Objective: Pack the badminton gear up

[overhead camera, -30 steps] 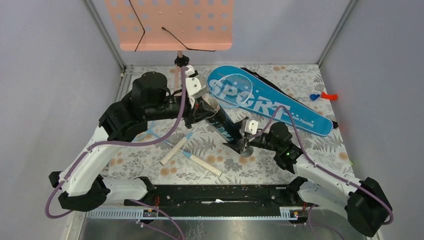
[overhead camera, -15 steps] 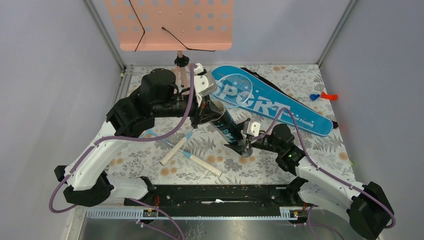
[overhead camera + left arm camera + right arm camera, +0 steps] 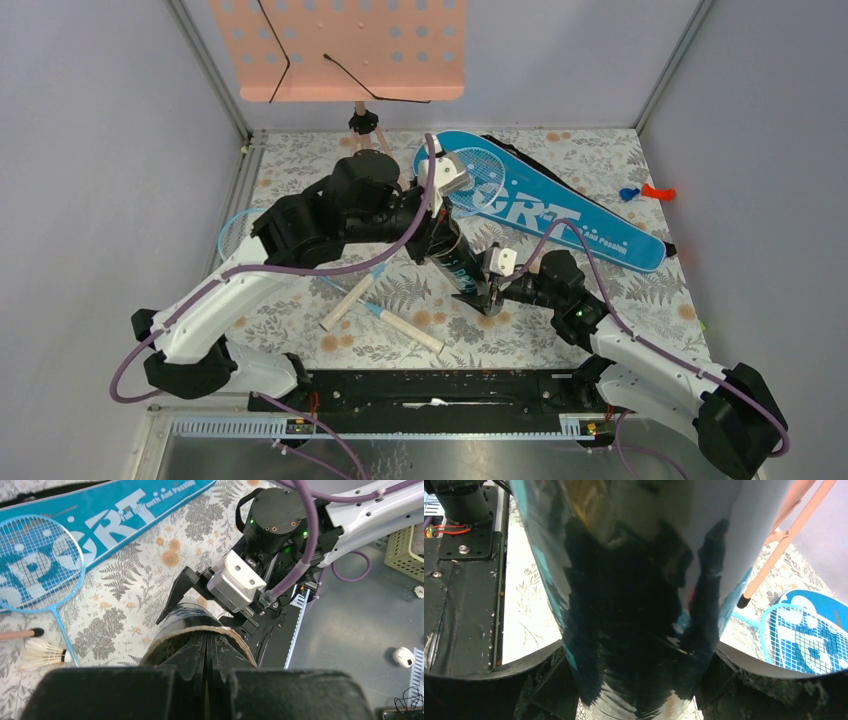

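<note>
Left tool (image 3: 206, 641): closed, the two fingers pressed flat together with no gap; the tips sit at the brown-rimmed open mouth of the black tube (image 3: 456, 266), at its upper end; whether they reach inside the mouth I can't quite make out from here
Right tool (image 3: 488, 297): jaws spread wide and clamped on the lower end of the black tube, one finger on each side of its glossy wall
Tube position: slanted between the two arms, upper end toward the back of the counter (image 3: 650, 290), lower end nearer the arm bases; just in front of the bag
Racket bag (image 3: 580, 225): blue, lettered "SPORT"; lies flat and diagonal across the back right of the floral cloth
First racket (image 3: 35, 555): light-blue head resting on the wide end of the bag; its thin shaft runs off onto the cloth
Second racket (image 3: 236, 232): head on the left side of the counter; mostly hidden under the left arm
Pale handles (image 3: 346, 303): two of them, near each other at the front centre, angled apart
Shuttlecock (image 3: 44, 652): white feathers; on its side on the cloth, just beside the first racket's shaft
Music stand (image 3: 350, 45): peach, perforated, at the back; one black-tipped foot near the shuttlecock
</note>
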Action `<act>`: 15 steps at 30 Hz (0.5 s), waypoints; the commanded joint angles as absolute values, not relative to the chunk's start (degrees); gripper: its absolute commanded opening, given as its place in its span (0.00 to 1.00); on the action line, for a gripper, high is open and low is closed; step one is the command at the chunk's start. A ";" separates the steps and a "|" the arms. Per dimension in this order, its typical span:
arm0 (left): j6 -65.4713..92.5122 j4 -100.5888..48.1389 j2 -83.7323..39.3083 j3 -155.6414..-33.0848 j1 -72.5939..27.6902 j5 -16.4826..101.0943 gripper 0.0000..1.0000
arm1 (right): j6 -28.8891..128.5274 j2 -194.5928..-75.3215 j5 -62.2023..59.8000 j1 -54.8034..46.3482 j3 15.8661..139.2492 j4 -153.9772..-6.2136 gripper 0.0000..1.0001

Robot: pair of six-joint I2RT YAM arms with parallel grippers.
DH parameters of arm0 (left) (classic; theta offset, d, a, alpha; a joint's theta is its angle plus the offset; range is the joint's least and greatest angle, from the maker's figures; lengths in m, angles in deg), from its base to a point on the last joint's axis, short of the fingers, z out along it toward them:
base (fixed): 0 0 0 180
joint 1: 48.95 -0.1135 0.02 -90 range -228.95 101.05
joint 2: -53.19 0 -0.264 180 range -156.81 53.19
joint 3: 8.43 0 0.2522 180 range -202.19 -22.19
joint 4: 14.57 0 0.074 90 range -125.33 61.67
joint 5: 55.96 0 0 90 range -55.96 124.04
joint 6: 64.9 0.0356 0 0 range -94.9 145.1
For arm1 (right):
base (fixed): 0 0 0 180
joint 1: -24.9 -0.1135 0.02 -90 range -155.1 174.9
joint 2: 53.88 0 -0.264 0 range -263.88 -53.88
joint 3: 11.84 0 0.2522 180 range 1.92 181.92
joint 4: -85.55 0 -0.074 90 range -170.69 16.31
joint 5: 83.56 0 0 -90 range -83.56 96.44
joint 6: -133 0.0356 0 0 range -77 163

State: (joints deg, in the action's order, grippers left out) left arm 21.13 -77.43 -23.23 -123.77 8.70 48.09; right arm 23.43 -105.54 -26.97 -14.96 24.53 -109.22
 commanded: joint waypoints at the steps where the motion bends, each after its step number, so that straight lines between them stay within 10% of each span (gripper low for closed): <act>1: 18.38 -81.96 -25.62 -123.26 9.45 42.19 0.03 | 22.44 -103.41 -27.09 -15.03 26.12 -119.61 0.13; 15: 20.03 -80.05 -20.49 -130.20 9.67 43.96 0.28 | 22.35 -104.41 -21.92 -15.09 26.60 -117.07 0.13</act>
